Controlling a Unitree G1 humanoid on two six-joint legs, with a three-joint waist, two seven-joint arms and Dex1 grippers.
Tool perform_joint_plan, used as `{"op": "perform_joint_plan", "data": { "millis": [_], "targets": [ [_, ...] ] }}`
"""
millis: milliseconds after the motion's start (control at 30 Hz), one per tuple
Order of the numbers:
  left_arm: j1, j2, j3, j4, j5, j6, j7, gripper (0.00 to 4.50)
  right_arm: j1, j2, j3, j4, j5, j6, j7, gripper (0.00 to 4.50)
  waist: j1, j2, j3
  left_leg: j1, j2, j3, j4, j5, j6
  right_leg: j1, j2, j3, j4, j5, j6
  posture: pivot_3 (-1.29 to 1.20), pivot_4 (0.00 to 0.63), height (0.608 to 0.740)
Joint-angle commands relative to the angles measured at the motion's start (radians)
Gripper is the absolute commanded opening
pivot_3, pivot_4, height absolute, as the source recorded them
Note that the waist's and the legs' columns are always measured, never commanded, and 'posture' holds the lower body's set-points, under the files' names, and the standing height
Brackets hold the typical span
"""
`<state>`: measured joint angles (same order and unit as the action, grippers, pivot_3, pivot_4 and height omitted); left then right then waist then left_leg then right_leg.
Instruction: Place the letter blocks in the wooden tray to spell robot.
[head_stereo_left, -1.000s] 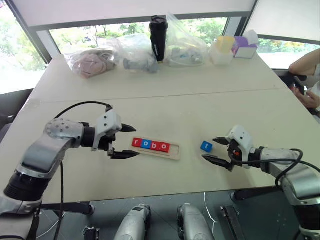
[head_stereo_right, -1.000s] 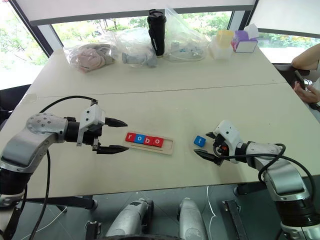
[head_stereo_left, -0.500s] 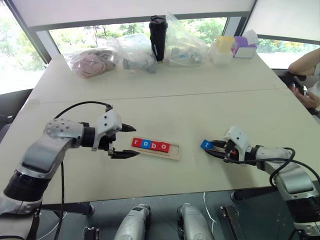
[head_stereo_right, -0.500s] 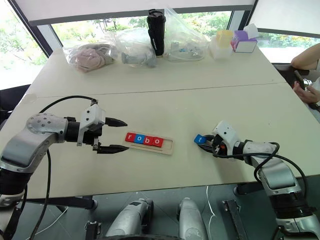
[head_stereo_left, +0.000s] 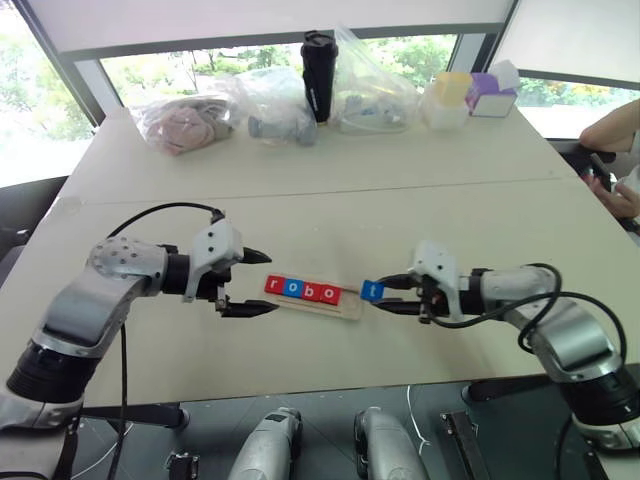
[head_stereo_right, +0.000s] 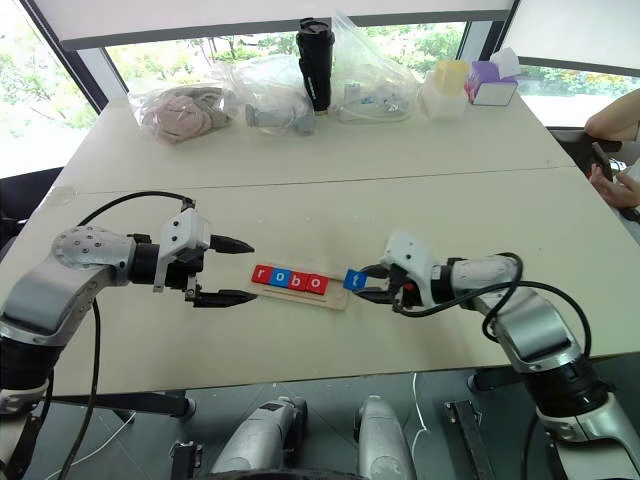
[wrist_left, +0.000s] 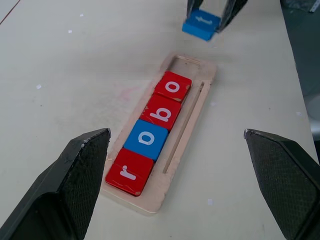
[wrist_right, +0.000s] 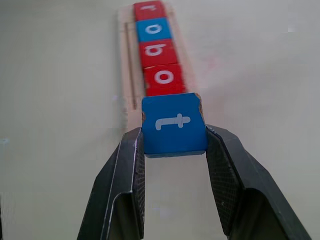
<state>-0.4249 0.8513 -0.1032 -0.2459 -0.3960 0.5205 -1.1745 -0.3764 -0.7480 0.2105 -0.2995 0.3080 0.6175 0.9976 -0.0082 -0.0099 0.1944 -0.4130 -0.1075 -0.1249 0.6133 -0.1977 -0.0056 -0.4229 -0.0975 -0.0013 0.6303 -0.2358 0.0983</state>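
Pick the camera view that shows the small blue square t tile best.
The right wrist view: the small blue square t tile sits close up, its white letter readable, clamped in the right tool. The left wrist view shows it small beyond the pale wooden tray. The eye views show it tiny.

Four letter blocks (wrist_left: 150, 130) are lying in the wooden tray (wrist_left: 192, 100), reading "r", "o", "b", "o". A blue block (wrist_right: 174, 125) is showing a white "t".

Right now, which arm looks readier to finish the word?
The right: its gripper is clamped on the blue t block beside the wooden tray's empty end slot. The left gripper hangs open at the other end.
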Motion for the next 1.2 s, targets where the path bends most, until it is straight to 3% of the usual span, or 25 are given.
{"op": "perform_joint_plan", "data": {
  "millis": [33,267,1033,1200],
  "targets": [
    [0.006,0.007,0.023,-0.040,-0.010,0.003,0.009,4.50,-0.058,0.030,0.049,0.031,-0.045,-0.009,-0.013,1.15,-0.001,0.000,0.000,0.000,0.000,0.000,0.000,0.000,0.000,0.000,0.000,0.000,0.000,0.000,0.000,0.00,0.150,0.740],
    [0.028,0.011,0.032,-0.058,-0.017,0.011,0.027,4.50,-0.099,0.058,0.115,0.100,-0.108,-0.030,-0.010,1.15,-0.002,0.000,0.000,0.000,0.000,0.000,-0.001,0.000,0.000,-0.001,0.000,0.000,0.000,0.002,0.003,0.00,0.150,0.740],
    [0.047,0.005,0.026,-0.064,-0.014,0.008,0.054,4.50,-0.129,0.106,0.125,0.149,-0.142,-0.040,0.013,1.15,-0.003,0.000,0.000,0.000,0.000,0.000,0.000,0.000,0.000,-0.001,0.001,0.000,0.001,0.002,0.003,0.00,0.150,0.740],
    [0.049,0.006,0.026,-0.061,-0.012,0.005,0.056,4.50,-0.125,0.108,0.126,0.143,-0.142,-0.039,0.017,3.40,-0.003,0.000,0.000,0.000,0.000,0.000,0.000,0.000,0.000,-0.001,0.001,0.000,0.001,0.002,0.003,0.00,0.150,0.740]
  ]
}}
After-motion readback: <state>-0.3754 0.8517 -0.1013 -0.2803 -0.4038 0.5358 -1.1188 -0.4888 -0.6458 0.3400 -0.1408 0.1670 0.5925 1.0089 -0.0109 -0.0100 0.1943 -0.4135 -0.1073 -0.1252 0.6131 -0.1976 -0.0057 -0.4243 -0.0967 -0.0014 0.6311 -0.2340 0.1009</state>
